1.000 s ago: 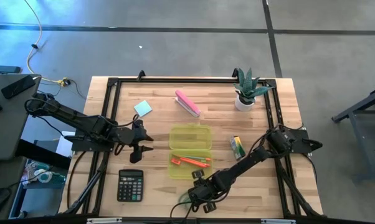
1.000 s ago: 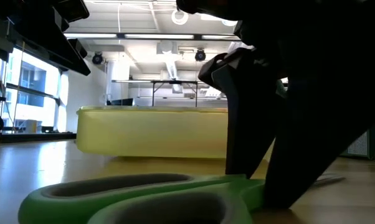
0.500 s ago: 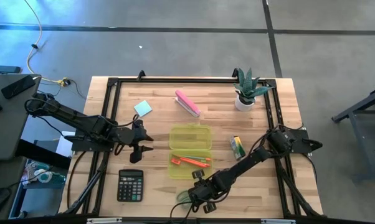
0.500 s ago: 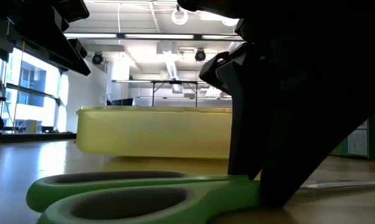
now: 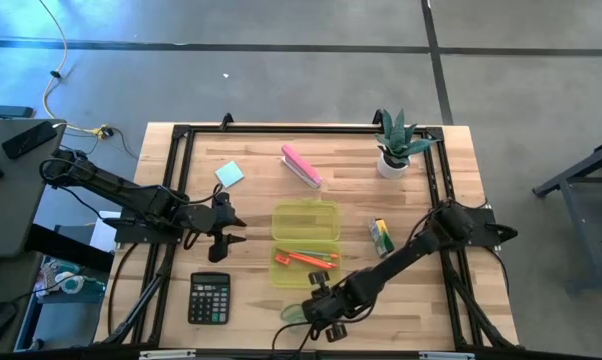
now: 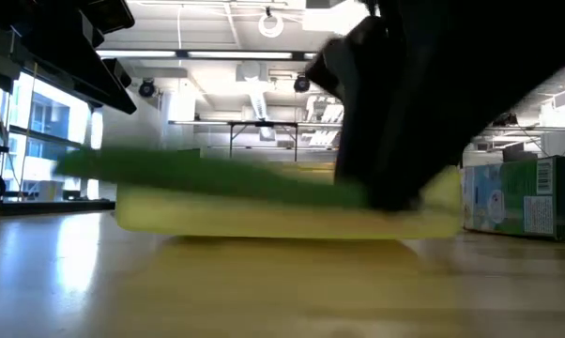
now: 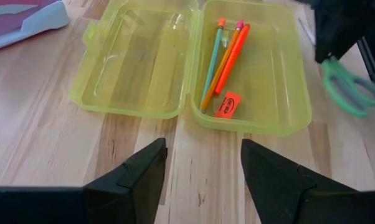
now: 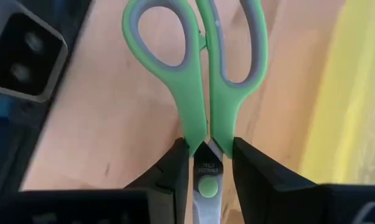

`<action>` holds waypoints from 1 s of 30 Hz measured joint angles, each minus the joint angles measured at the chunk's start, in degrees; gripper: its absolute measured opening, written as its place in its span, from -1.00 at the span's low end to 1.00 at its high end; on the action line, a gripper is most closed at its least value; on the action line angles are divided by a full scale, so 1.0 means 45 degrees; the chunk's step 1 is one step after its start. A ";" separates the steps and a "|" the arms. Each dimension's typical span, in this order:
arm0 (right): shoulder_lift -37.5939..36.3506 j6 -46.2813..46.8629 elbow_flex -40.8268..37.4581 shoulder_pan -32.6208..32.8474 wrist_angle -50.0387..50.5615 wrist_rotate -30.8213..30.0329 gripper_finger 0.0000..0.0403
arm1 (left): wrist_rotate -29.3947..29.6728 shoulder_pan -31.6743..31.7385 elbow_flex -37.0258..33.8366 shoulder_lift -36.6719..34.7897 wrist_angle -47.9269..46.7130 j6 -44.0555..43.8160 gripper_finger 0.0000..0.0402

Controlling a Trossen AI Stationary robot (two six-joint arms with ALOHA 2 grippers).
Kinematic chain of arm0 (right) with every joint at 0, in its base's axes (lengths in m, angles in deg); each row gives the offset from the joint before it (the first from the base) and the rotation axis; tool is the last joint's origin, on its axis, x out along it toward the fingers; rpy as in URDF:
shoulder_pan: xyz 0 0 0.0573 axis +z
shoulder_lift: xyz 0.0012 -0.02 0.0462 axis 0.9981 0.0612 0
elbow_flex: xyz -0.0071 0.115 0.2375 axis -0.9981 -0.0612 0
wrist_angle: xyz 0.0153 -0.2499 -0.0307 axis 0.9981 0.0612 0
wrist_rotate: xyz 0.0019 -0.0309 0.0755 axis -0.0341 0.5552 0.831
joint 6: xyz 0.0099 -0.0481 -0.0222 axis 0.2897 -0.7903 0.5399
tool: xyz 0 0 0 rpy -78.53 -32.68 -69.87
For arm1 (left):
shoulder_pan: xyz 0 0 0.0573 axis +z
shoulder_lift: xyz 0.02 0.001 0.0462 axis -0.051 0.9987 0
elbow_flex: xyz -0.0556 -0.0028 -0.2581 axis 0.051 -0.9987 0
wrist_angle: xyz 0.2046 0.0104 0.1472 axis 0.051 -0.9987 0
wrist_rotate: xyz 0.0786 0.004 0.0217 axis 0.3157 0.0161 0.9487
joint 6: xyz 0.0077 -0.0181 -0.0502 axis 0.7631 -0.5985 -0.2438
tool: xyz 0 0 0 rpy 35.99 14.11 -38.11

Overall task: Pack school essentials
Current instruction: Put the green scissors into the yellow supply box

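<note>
Scissors (image 8: pixel 200 93) with green handles sit pinched between the fingers of the right gripper (image 5: pixel 311 314), which clamp them just by the pivot screw; the loops stick out ahead of the fingertips, and in the low view the pair hangs clear of the table (image 5: pixel 251 300).

Farthest left, the black calculator (image 5: pixel 209 297) lies just beside the left gripper (image 5: pixel 231 229), whose fingers (image 7: pixel 134 177) stand apart with nothing between them. Close by those fingers is the light-blue note pad (image 5: pixel 229 174).

Directly ahead of the left fingers lies the open yellow-green case (image 7: pixel 250 109), holding orange pens (image 7: pixel 228 59) and a small orange eraser (image 7: pixel 227 104). The pink block (image 5: pixel 301 166) lies beyond the case.

Past the case, the crayon box (image 5: pixel 381 236) lies alongside the right arm, well behind its fingers, and a potted plant (image 5: pixel 395 146) stands farthest off.
</note>
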 joint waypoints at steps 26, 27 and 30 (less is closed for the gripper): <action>-0.1150 0.0032 0.0058 -0.3111 0.1573 -0.0983 -0.57 | 0.0003 -0.0002 0.0000 0.0003 -0.0070 0.0000 -0.03; -0.1109 0.0081 0.0058 -0.3123 0.1549 -0.0886 -0.57 | 0.0003 0.0002 0.0000 0.0003 -0.0066 0.0000 -0.03; -0.1014 0.0188 0.0058 -0.3233 0.1545 -0.0569 -0.57 | 0.0003 -0.0002 0.0000 -0.0001 -0.0061 -0.0005 -0.03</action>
